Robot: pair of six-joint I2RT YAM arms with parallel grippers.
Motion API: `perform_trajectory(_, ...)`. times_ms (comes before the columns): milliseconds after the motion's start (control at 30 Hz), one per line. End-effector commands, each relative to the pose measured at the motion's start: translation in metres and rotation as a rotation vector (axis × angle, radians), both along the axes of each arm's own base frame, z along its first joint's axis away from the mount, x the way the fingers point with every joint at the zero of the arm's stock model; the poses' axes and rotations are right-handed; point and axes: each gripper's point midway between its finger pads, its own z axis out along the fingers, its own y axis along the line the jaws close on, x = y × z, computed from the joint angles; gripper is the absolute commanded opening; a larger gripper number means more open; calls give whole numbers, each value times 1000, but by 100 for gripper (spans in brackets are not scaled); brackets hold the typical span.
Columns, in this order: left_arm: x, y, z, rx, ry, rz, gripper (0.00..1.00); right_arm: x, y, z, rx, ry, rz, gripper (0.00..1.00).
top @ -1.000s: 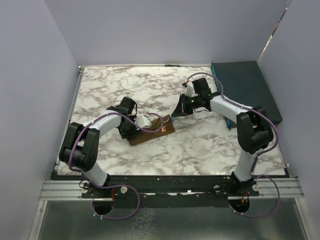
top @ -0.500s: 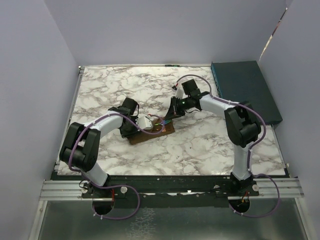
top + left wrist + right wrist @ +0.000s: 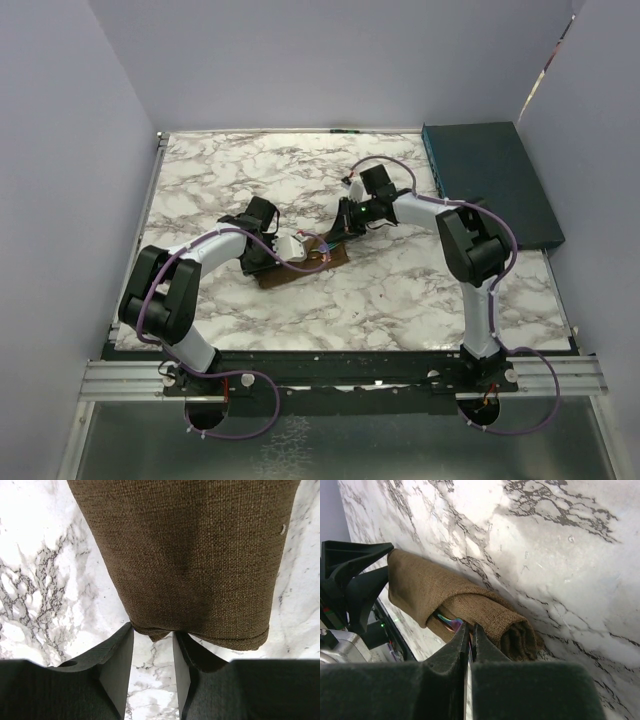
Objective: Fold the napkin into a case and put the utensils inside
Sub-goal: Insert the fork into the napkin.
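The napkin (image 3: 300, 268) lies mid-table, folded into a narrow brown case. In the left wrist view the case (image 3: 190, 560) stretches away from my left gripper (image 3: 152, 630), whose narrow-set jaws pinch a small bunch of its near hem. My left gripper (image 3: 300, 252) sits at the case's left part. My right gripper (image 3: 335, 235) is at the case's right end. In the right wrist view it (image 3: 470, 626) is shut on the thin fork (image 3: 449, 622), whose iridescent tip pokes into the rolled case's (image 3: 485, 610) open end.
A dark teal flat box (image 3: 495, 180) lies at the back right, partly off the marble table (image 3: 400, 290). Lilac walls close in the left, back and right sides. The left arm's fingers (image 3: 355, 575) show beyond the case in the right wrist view.
My right gripper has moved left and nearer to the case, bringing the fork to its open end. My left gripper has stayed on the case.
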Motion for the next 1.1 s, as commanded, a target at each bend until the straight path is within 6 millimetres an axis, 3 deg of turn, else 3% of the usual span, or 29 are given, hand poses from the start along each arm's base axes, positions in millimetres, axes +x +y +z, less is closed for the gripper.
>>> perform_trajectory(0, 2, 5, -10, 29, -14, -28, 38, 7, 18, -1, 22, -42, 0, 6)
perform_trajectory(100, 2, 4, -9, 31, -15, -32, 37, 10, 25, 2, 19, -54, 6, 10)
perform_trajectory(233, 3, 4, -9, 34, -16, -36, 37, 6, 27, -12, 2, -27, 9, 13)
perform_trajectory(367, 3, 4, -10, 35, -14, -38, 36, 1, 22, -23, -21, -19, 13, 22)
perform_trajectory(467, 2, 5, -11, 39, -13, -41, 36, 5, 15, -23, -68, -53, 9, 36)
perform_trajectory(533, 2, 7, -11, 45, -14, -42, 36, 12, 11, -12, -102, -94, 3, 42)
perform_trajectory(733, 1, 8, -8, 47, -11, -34, 34, 37, -3, 54, -207, -274, 4, 61)
perform_trajectory(833, 1, 7, -4, 17, 5, -16, 34, 36, -15, 65, -262, -303, -3, 63)
perform_trajectory(967, 3, 5, 2, -15, 32, 4, 35, 27, -34, 53, -347, -283, -22, 63)
perform_trajectory(1067, 7, 3, 12, -59, 58, 28, 41, 16, -33, 48, -300, -269, -36, 49)
